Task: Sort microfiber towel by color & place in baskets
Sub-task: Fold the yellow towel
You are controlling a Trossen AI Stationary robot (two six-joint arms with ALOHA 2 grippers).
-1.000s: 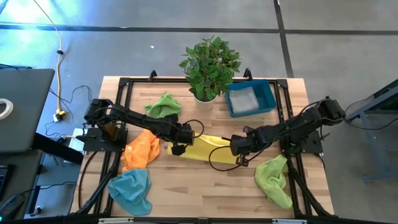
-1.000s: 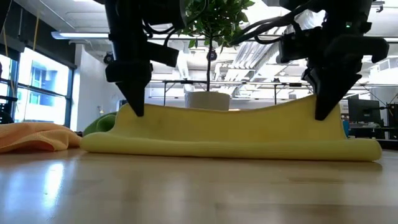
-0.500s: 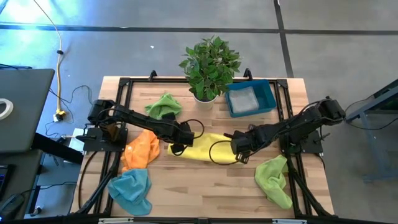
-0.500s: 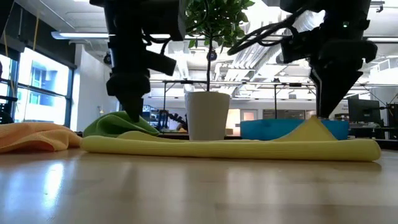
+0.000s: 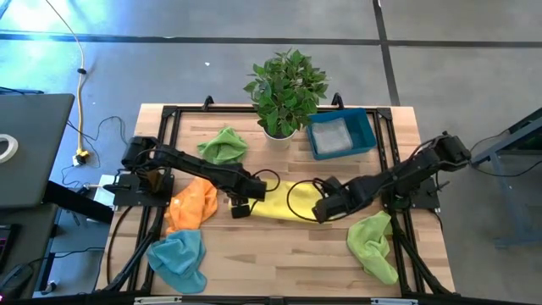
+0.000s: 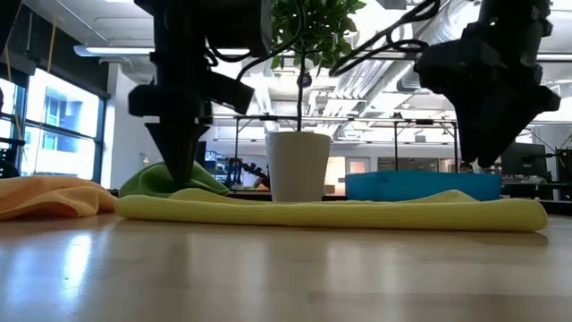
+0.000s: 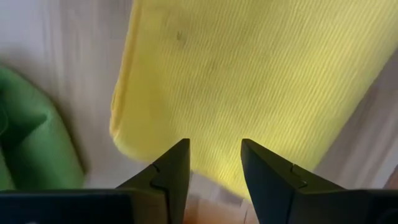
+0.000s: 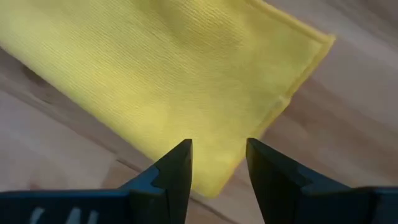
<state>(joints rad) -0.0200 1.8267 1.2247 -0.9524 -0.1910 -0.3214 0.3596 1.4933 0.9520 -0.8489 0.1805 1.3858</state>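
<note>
A second ago both arms held the yellow towel [image 5: 278, 202] pinched up by its two ends; now it lies flat on the desk [image 5: 279, 254], let go, and both sets of fingers are released and lifted off it. Going left to right: the left fingers [image 7: 214, 163] stand apart with nothing between them, hovering just above the towel's left end, so that the cloth's near edge shows in the gap between them and the rest spreads away ahead of their tips, with a green towel [image 7: 31, 143] off to one side. The right fingers [image 8: 217, 163] are likewise spread and empty, poised over the towel's right end, its corner lying just beyond their tips and bare wood beside them. In the low view the towel is a flat, folded strip, with only a slight hump left near its right end under the right arm. My reading is that the fold or straightening step is finished and the towel has yet to be picked up and carried; the blue basket [image 5: 366, 135] sits well beyond both sets of fingers, past the towel, next to the potted plant [image 5: 286, 89]. The towel's long axis runs from one arm's fingers to the other's, left to right across the desk, dipping slightly toward the front at the right end.
</note>
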